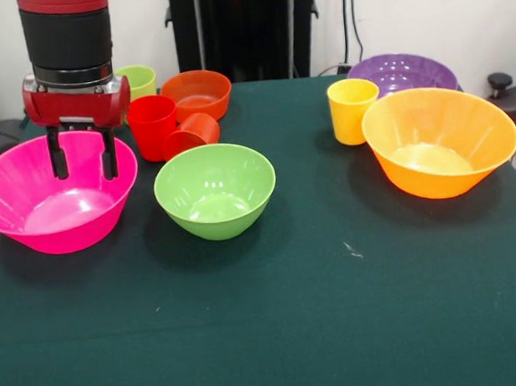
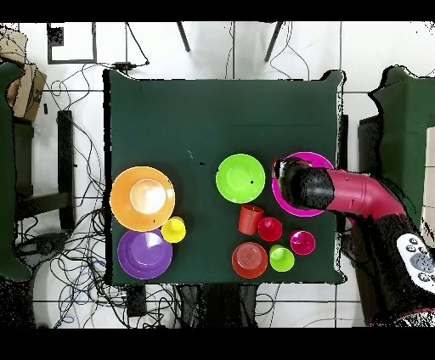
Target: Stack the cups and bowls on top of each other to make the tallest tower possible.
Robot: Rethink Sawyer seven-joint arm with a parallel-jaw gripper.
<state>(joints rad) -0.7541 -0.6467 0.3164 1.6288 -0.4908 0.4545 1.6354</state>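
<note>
My gripper [image 1: 83, 159] is open and empty, its fingers hanging in the mouth of the large pink bowl [image 1: 26, 193] at the left. The green bowl [image 1: 215, 189] stands beside it, apart. The orange-yellow bowl [image 1: 440, 141], purple bowl [image 1: 402, 72] and yellow cup [image 1: 352, 110] are at the right. A red cup [image 1: 152, 125] stands upright, and an orange cup [image 1: 193, 134] lies on its side against it. The small orange-red bowl [image 1: 196, 93] and lime cup [image 1: 137, 79] are behind. The crimson cup [image 2: 302, 242] shows only from overhead. Nothing is stacked.
In the overhead view my arm [image 2: 340, 194] covers most of the pink bowl [image 2: 310, 157]. The green bowl [image 2: 240, 178] lies just beside it. Cups and the orange-red bowl [image 2: 250, 260] crowd the table edge near my base. Cables lie on the floor around the table.
</note>
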